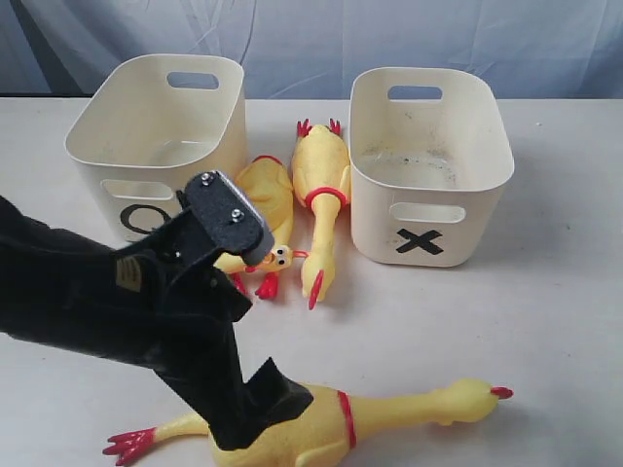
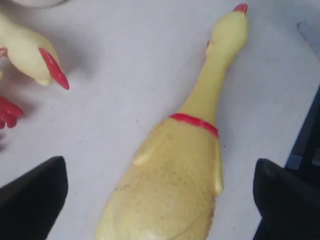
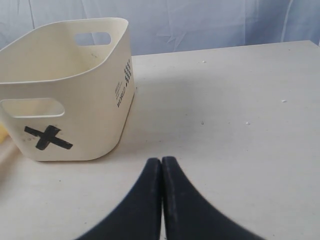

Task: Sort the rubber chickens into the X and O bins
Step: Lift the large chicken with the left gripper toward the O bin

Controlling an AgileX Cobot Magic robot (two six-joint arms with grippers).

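Three rubber chickens lie on the table [image 1: 545,321], none of them in a bin. The largest chicken [image 1: 375,416] lies across the front of the table, well apart from both bins, with its red feet to the left of the exterior view and its head to the right. The middle chicken [image 1: 321,175] lies in the gap between the two bins, feet toward the back and beak toward the front. The smallest chicken [image 1: 265,190] lies just beside it, close to the O bin [image 1: 146,126], and is partly hidden behind a black finger. The O bin stands at the back left and the X bin [image 1: 428,146] at the back right, each with its mark facing forward.

The left pincer [image 2: 159,200] is over the body of the largest chicken with its jaws spread wide, one finger on each side. Bare table shows between each finger and the chicken, so it grips nothing. The right pincer [image 3: 161,162] is closed, its two fingers pressed together with nothing between them, low over the table near the X bin. A pale blue cloth [image 1: 389,29] hangs behind the table.
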